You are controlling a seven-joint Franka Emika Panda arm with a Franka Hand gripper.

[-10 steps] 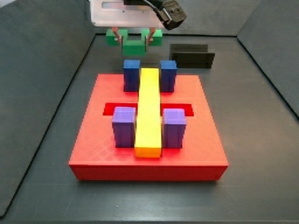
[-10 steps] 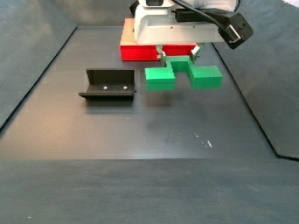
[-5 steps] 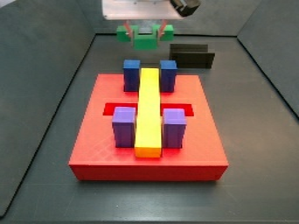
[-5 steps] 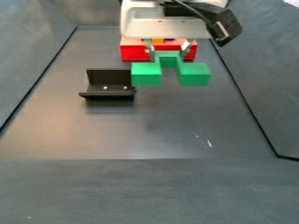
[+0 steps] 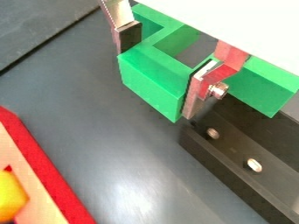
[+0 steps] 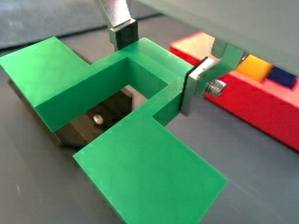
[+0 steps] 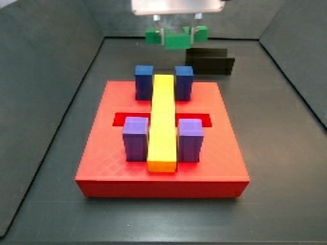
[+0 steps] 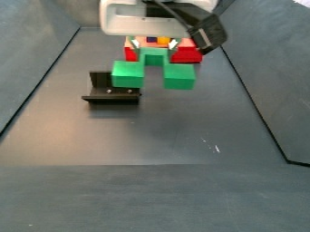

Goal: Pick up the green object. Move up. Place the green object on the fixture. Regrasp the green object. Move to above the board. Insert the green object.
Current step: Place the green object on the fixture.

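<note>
The green object (image 8: 127,72) hangs in the air, lifted off the floor, with the gripper (image 8: 155,50) shut on its middle stem. Both wrist views show the silver fingers (image 5: 205,87) (image 6: 198,84) pressed against either side of the green object (image 5: 152,79) (image 6: 47,74). The fixture (image 8: 112,88), a black L-shaped bracket, stands on the floor just below and beside one green arm. It also shows under the piece (image 6: 87,122) and next to it (image 5: 251,149). In a side view the gripper (image 7: 175,32) holds the green object (image 7: 173,39) beyond the far edge of the red board (image 7: 160,158), close to the fixture (image 7: 211,62).
The board carries a long yellow bar (image 7: 163,120), blue pegs (image 7: 144,78) and purple pegs (image 7: 136,139). Its red edge (image 6: 251,101) (image 5: 35,175) lies close to the gripper. Dark walls enclose the floor (image 8: 169,136).
The gripper has risen with the green object and carried it sideways toward the fixture; the piece now hangs partly over it.
</note>
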